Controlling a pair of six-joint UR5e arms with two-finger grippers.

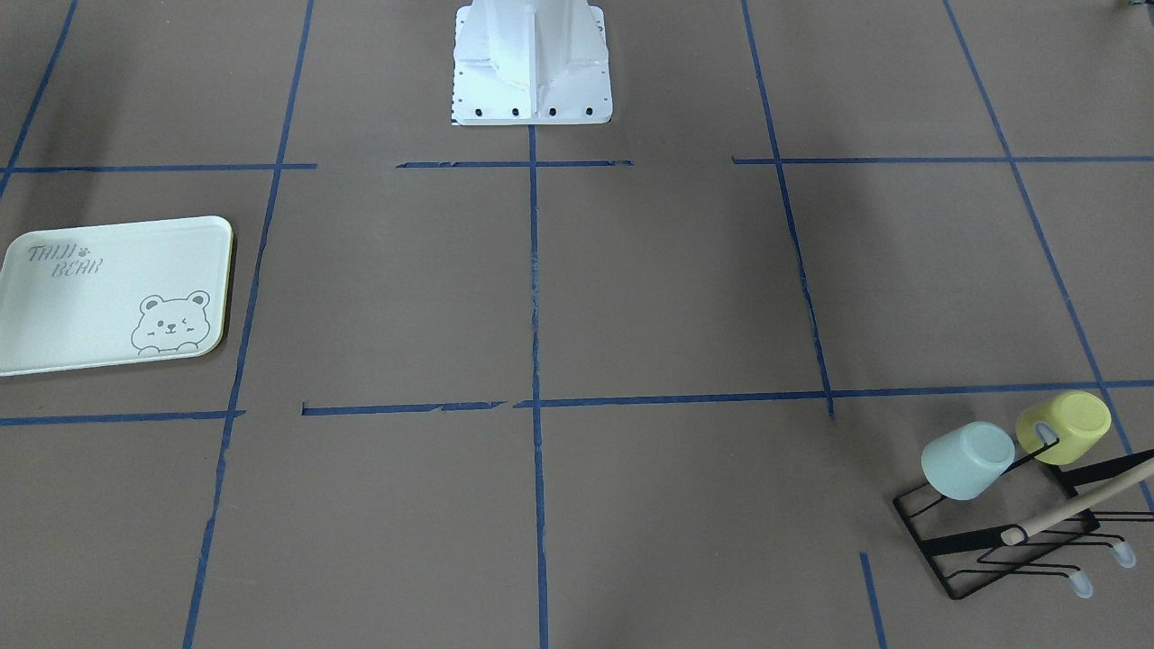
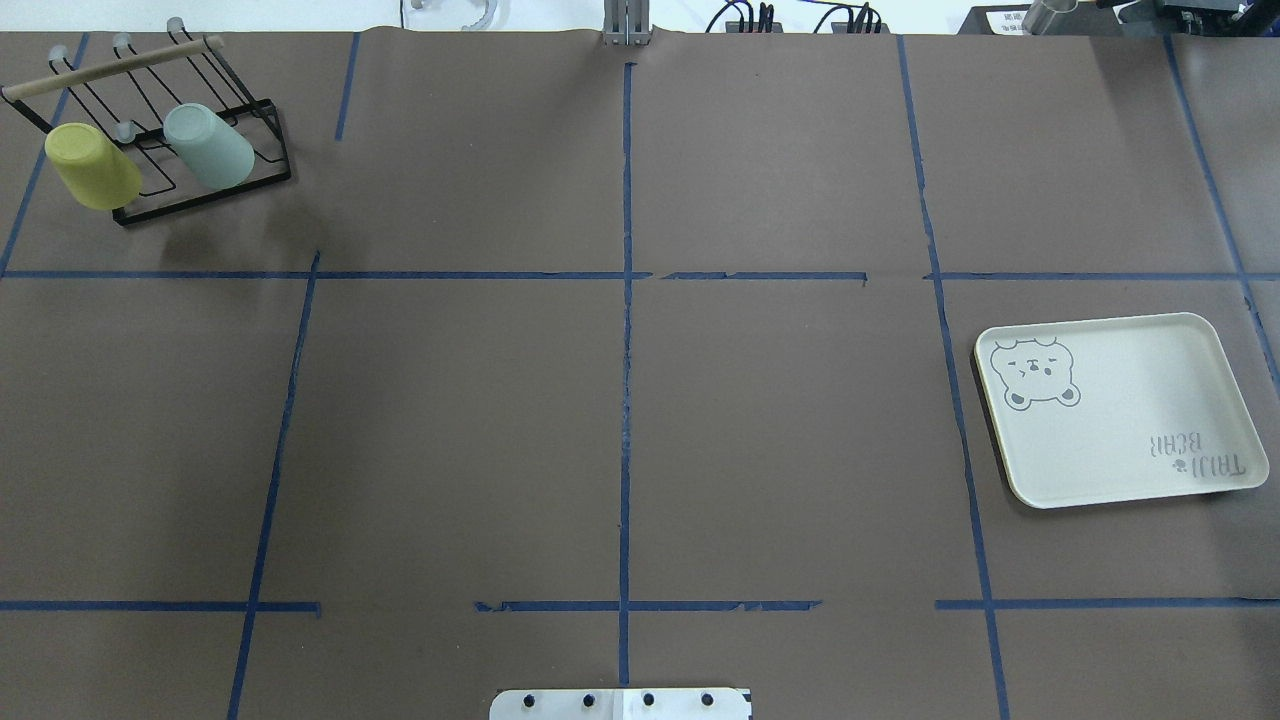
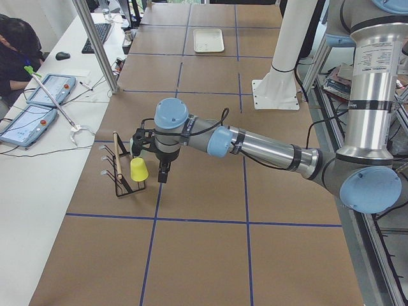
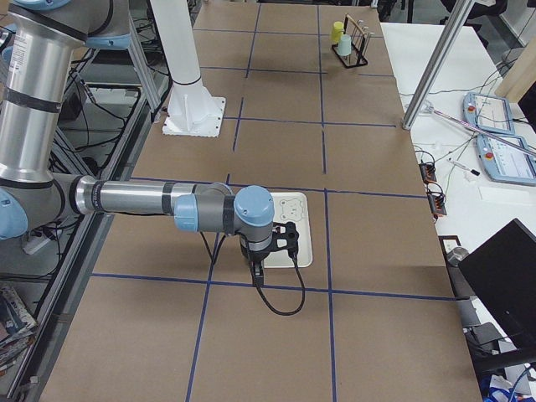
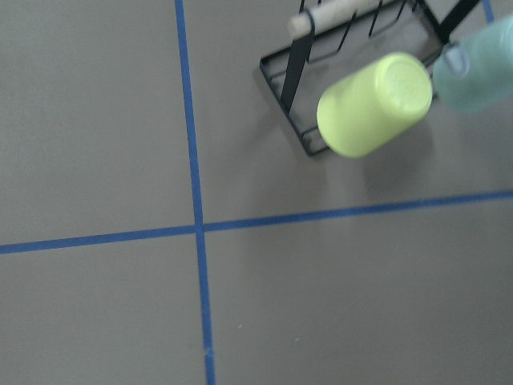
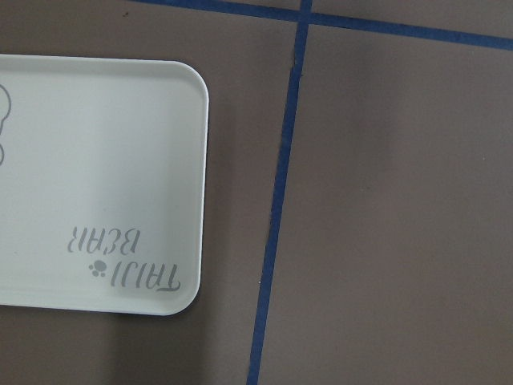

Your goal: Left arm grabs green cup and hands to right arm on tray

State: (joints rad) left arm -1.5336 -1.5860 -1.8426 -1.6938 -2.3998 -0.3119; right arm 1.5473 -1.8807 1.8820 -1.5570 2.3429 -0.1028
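Observation:
The pale mint green cup hangs tilted on a black wire rack beside a yellow-green cup. In the overhead view the green cup is at the far left. The left wrist view shows its edge at the top right. The bear tray lies empty on the right side; the right wrist view shows its corner. My left gripper hovers just beside the rack. My right gripper hovers at the tray's near edge. I cannot tell if either is open or shut.
The rack has a wooden handle bar and several free pegs. A white post stands at the table's middle edge. Blue tape lines grid the brown table. An operator with tablets sits at the side bench.

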